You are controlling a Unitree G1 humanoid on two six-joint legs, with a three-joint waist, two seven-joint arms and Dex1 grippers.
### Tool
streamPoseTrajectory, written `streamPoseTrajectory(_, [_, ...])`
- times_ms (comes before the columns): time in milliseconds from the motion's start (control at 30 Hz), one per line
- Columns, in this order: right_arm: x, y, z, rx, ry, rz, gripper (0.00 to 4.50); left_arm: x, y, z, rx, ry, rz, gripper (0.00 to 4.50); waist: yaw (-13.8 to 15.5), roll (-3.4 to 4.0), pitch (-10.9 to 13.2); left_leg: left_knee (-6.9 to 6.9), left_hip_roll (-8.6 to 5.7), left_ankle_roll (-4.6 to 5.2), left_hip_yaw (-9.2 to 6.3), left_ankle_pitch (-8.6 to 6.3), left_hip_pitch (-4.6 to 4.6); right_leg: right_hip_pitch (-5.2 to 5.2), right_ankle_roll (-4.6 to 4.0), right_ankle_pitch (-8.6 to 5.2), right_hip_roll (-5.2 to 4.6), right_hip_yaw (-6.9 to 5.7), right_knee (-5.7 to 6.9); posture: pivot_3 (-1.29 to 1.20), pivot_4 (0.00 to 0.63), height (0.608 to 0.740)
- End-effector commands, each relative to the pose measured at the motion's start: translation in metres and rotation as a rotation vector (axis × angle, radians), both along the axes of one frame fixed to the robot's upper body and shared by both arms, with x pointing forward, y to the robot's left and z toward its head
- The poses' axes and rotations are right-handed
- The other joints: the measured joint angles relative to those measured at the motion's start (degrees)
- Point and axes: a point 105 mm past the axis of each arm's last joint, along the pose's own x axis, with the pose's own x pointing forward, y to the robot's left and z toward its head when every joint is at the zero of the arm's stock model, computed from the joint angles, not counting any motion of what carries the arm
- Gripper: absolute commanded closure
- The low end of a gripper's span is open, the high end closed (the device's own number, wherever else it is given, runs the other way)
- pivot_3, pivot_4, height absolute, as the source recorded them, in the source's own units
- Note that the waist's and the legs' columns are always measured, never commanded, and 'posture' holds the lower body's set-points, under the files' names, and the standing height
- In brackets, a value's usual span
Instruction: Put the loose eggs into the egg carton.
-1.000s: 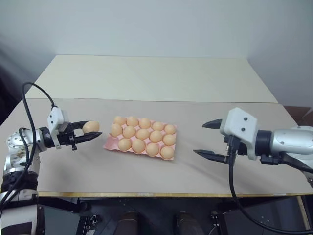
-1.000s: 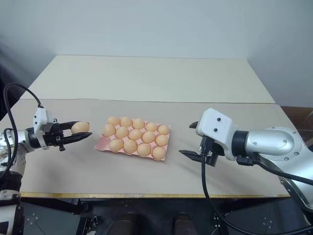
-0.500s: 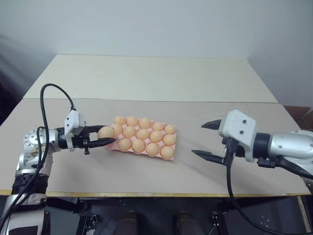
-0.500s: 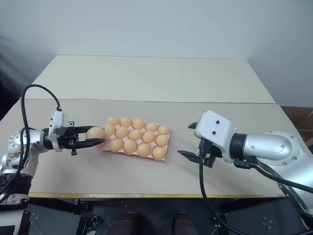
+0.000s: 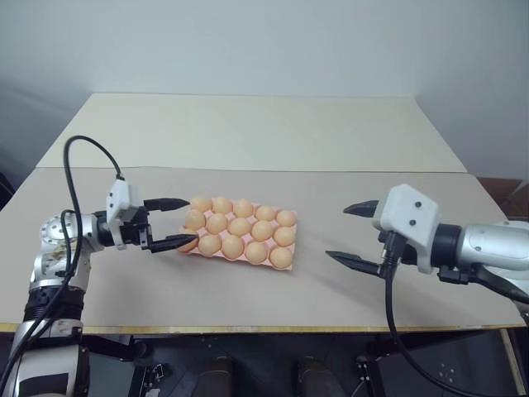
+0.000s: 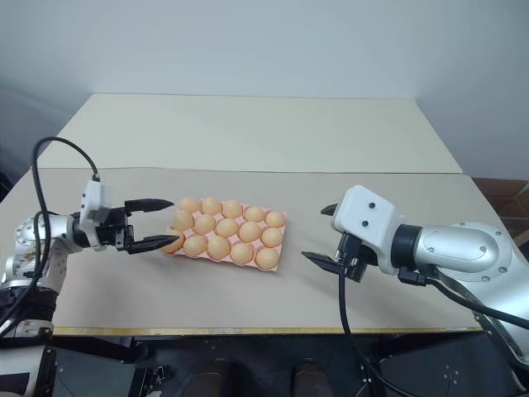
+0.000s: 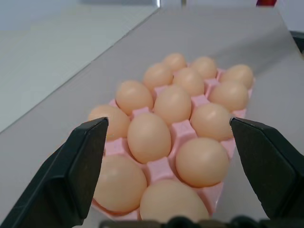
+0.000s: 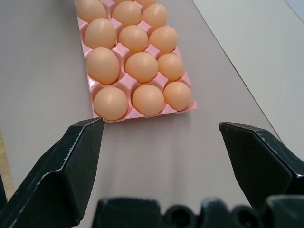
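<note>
The pink egg carton lies on the middle of the table, and every cup I can see holds a pale orange egg. My left gripper is open at the carton's left end, level, its two fingers straddling the end eggs without gripping any. My right gripper hangs open and empty a short way to the right of the carton. I see no eggs lying on the table outside the carton.
The carton rests on a grey table whose front edge runs near me. A cream table adjoins behind it, against a pale wall. Black cables loop off both wrists.
My left gripper carried an egg rightward to the carton's left end and opened; the egg now sits among those in the carton. The right arm has stayed put.
</note>
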Motion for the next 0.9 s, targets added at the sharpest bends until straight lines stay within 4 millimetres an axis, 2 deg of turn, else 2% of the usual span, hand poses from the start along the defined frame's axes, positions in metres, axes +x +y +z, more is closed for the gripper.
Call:
streamPoseTrajectory(33, [-0.001,-0.002,0.010,-0.006,-0.047,-0.005,0.00,-0.010,0.015,0.028,-0.006,-0.072,0.025,0.05,-0.12,0.00,0.00,0.00,0.00,0.00,0.00,0.00,0.01,0.00,0.00,0.00,0.00,0.00,0.00,0.00,0.150,0.740])
streamPoseTrajectory(433, [0.000,-0.008,0.007,-0.034,-0.003,0.046,0.00,-0.061,0.061,0.041,0.139,-0.049,0.185,0.05,-0.09,0.03,0.01,-0.04,0.15,0.00,0.05,0.00,0.07,0.00,0.00,-0.01,-0.01,0.05,-0.05,0.00,0.150,0.740])
streamPoseTrajectory(700, [0.000,-0.018,0.006,-0.085,0.025,0.110,0.00,-0.085,0.078,0.042,0.163,-0.024,0.292,0.05,0.04,0.03,0.01,-0.04,0.22,0.00,0.13,0.00,0.10,0.02,-0.01,-0.01,0.00,0.05,-0.07,0.00,0.150,0.740])
streamPoseTrajectory(900, [-0.001,-0.022,0.002,-0.088,0.060,0.147,0.00,-0.099,0.078,0.043,0.172,-0.030,0.328,0.05,0.05,0.03,0.01,-0.04,0.27,0.00,0.17,-0.01,0.11,0.03,-0.01,-0.01,0.02,0.07,-0.08,0.00,0.150,0.740])
